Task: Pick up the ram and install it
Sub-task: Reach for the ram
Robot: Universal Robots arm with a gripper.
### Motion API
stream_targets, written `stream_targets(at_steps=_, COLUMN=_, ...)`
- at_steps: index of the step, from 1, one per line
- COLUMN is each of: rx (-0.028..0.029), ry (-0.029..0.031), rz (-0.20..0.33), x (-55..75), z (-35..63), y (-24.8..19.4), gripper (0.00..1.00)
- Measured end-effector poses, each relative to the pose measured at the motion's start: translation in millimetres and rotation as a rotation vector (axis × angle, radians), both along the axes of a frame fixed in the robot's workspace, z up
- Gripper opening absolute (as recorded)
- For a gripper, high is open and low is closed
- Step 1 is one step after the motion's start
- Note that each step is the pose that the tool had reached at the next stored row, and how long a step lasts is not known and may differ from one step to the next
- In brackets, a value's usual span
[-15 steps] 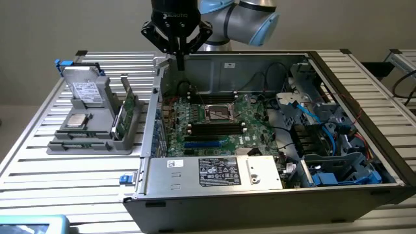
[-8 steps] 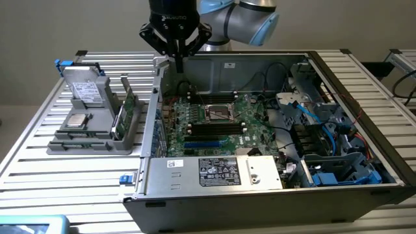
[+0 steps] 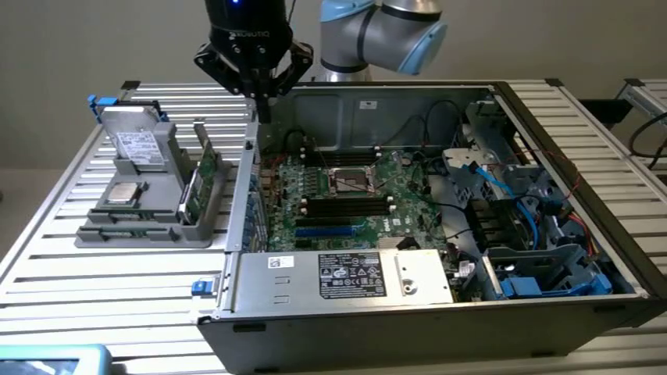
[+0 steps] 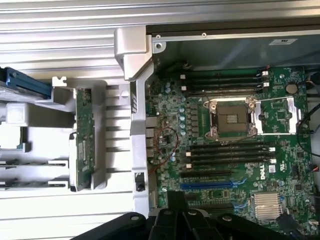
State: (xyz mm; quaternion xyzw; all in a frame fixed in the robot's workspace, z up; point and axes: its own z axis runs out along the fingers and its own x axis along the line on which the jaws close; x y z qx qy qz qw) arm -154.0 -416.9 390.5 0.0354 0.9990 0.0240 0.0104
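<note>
The ram (image 3: 205,155) looks like the thin green stick standing on edge in a slot of the grey parts tray (image 3: 136,234), at the exterior view's left; from the wrist it is a narrow green strip (image 4: 82,107). My gripper (image 3: 261,94) hangs above the open computer case's wall, between the tray and the motherboard (image 3: 344,187). Its fingers meet at a point, shut, with nothing seen between them. The gripper's black body (image 4: 175,207) shows in the wrist view. Black memory slots (image 4: 225,150) lie beside the bare processor socket (image 4: 231,117).
A taller green card (image 3: 190,195), a silver drive (image 3: 137,144) and a square silver chip (image 3: 125,193) share the tray. The case holds blue cables (image 3: 501,183), a drive cage (image 3: 542,269) and a labelled power supply (image 3: 349,275). A slatted metal table (image 3: 105,289) lies underneath.
</note>
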Motion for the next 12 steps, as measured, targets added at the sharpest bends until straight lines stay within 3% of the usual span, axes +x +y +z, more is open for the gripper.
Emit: stream_targets(at_steps=12, rx=0.0000, ry=0.0002, rz=0.000, x=-54.6, z=-4.9, y=-3.1, gripper=0.11)
